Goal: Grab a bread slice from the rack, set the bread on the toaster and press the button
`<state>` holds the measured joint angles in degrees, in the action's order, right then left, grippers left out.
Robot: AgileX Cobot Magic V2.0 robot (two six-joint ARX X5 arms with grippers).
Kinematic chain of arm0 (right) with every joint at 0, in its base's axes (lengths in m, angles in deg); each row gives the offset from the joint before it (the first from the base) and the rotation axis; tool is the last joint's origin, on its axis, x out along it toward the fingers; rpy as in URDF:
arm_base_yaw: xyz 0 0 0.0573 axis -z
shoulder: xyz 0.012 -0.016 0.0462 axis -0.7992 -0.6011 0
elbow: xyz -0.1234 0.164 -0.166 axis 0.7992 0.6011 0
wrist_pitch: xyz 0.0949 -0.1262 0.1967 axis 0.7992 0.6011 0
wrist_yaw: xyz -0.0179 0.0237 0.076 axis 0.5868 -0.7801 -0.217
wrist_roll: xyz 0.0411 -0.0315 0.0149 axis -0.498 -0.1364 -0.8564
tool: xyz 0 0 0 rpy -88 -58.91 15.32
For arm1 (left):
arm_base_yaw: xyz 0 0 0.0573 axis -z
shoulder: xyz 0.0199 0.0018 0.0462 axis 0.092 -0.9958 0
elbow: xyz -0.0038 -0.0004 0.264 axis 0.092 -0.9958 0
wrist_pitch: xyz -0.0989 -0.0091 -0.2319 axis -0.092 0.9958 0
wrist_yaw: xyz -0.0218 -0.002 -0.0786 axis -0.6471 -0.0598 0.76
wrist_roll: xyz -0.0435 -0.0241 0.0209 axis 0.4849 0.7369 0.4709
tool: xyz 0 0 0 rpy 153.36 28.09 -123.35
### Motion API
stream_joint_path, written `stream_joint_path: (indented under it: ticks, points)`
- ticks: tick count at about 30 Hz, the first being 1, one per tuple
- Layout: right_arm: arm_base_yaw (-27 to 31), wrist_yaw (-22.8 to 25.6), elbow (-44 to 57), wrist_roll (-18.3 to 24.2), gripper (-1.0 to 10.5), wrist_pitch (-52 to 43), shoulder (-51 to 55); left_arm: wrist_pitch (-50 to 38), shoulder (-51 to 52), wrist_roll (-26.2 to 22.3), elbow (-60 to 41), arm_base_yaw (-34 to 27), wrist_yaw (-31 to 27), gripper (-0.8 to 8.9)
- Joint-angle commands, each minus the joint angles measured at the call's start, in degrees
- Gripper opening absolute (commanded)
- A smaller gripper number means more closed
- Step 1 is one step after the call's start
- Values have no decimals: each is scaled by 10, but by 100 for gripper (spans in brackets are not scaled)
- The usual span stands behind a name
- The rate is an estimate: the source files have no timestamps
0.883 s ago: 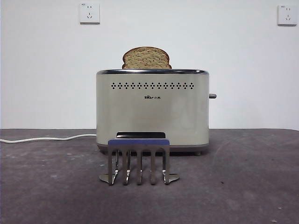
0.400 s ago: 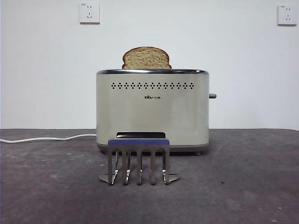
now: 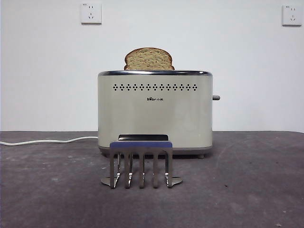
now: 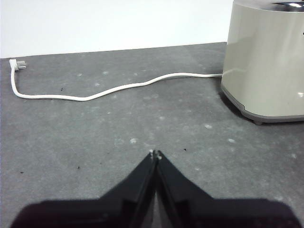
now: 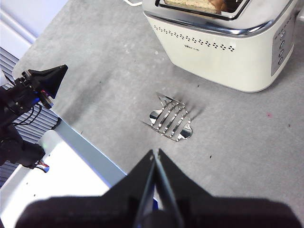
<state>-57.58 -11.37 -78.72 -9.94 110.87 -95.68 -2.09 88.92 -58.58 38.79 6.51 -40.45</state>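
Observation:
The slice of bread [image 3: 149, 59] stands in the slot of the cream toaster [image 3: 155, 114], its domed top above the chrome rim; its upper edge shows in the right wrist view [image 5: 199, 4]. The empty metal rack [image 3: 141, 163] stands in front of the toaster and also shows in the right wrist view [image 5: 169, 119]. The button [image 3: 216, 98] sticks out of the toaster's right side. My left gripper [image 4: 155, 154] is shut and empty, low over the table beside the toaster [image 4: 266, 61]. My right gripper [image 5: 155, 153] is shut and empty, high above the rack.
A white power cord [image 3: 47, 141] runs from the toaster across the table to the left, ending in a plug [image 4: 15, 64]. Two wall sockets [image 3: 90, 13] sit on the white wall behind. The table's edge and the robot base [image 5: 57, 171] show in the right wrist view.

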Motion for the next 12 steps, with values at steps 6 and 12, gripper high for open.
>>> stream_joint_path:
  ticks: [6,12]
  points:
    - [17,0,9,53,1,-26,35,0,2,3,-8,-2,-1,-3]
    - [38,2,55,45,1,-166,131,0,2,3,-8,-2,-1,-3]
